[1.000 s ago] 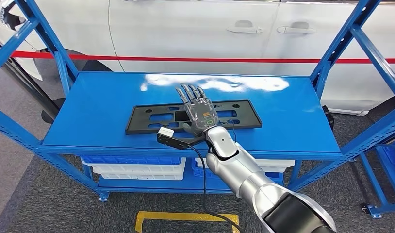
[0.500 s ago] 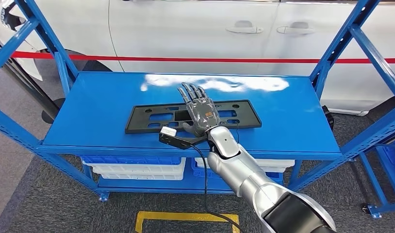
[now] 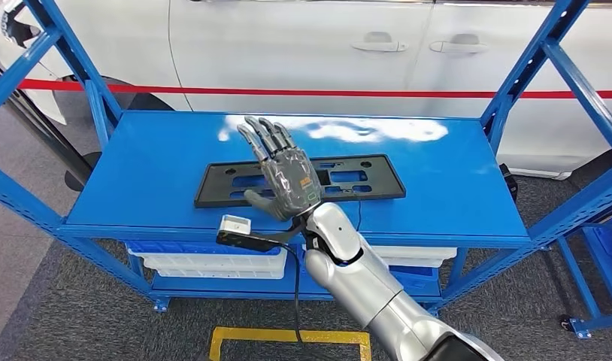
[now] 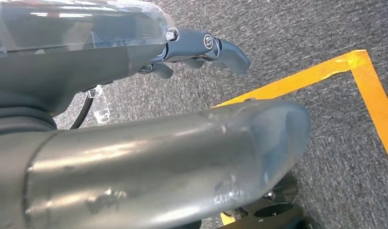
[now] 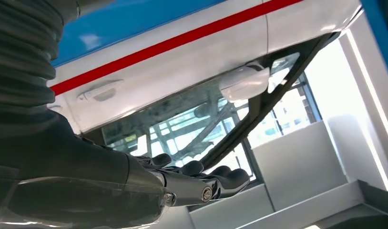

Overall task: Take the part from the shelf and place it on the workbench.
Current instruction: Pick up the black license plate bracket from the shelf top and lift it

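My right hand has lifted and swung left since a moment ago, fingers spread, holding nothing. The part lies flat on the shelf beneath and beyond my palm, not gripped. Grasp not yet made. Left hand hangs by the floor, fingers open, empty.

The right hand covers the middle of the black part. The shelf posts run off the top edge. In the left wrist view the left hand shows too little to judge its grasp.
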`<state>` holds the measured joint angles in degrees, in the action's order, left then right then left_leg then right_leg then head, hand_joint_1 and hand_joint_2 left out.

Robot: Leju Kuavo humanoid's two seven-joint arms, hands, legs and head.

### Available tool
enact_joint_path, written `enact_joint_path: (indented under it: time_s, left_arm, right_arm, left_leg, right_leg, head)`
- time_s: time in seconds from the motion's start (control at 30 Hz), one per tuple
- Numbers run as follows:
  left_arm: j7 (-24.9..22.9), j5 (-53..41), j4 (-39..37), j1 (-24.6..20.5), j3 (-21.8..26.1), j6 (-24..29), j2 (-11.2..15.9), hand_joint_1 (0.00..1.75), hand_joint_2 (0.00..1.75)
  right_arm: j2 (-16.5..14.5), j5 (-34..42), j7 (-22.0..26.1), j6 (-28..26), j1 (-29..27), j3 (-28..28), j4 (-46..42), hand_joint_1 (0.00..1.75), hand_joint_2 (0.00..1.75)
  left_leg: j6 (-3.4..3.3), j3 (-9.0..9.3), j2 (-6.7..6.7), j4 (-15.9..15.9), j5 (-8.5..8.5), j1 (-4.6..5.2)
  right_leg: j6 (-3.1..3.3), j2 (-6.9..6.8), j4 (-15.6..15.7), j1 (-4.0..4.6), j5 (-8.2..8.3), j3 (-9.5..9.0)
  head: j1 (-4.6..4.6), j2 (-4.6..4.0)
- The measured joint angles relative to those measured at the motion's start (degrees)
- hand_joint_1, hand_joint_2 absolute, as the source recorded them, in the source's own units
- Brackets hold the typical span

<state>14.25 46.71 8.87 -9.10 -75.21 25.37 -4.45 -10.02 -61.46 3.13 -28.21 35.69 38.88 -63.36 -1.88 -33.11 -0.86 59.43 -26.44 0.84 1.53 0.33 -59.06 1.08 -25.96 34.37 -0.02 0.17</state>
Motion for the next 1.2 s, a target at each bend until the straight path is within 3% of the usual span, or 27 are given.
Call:
enact_joint_path:
  time_s: [0.4, 0.77, 1.2]
  left_arm:
    - [-0.5, -0.4, 0.0, 0.0, -0.1, -0.2, 0.2, 0.0, 0.0]
    - [-1.0, -0.6, 0.0, 0.0, -0.4, -0.3, 0.2, 0.0, 0.0]
    - [-2.1, -1.9, 0.0, -1.0, -2.7, -2.1, -0.3, 0.0, 0.0]
  right_arm:
    - [1.7, -2.0, 0.8, 0.4, -3.1, 4.1, 2.1, 0.0, 1.75]
    - [1.8, -2.9, -1.1, 0.4, -2.7, 4.5, 5.8, 0.0, 1.75]
    - [-0.8, -3.8, -5.9, 1.5, 7.6, 1.9, 18.3, 0.0, 1.75]
  left_leg:
    - [0.0, 0.0, 0.01, 0.0, 0.0, 0.0]
    - [0.0, 0.0, 0.01, 0.0, 0.0, 0.0]
    - [-0.01, 0.02, 0.01, 0.0, 0.02, 0.0]
  right_leg:
    - [-0.01, 0.0, 0.0, 0.0, 0.01, 0.0]
    - [-0.01, 0.0, 0.0, 0.0, 0.01, -0.01]
    - [-0.01, 0.0, 0.0, 0.0, 0.03, -0.01]
  head:
    - [-0.01, 0.0]
    - [-0.01, -0.01]
    - [0.0, 0.0]
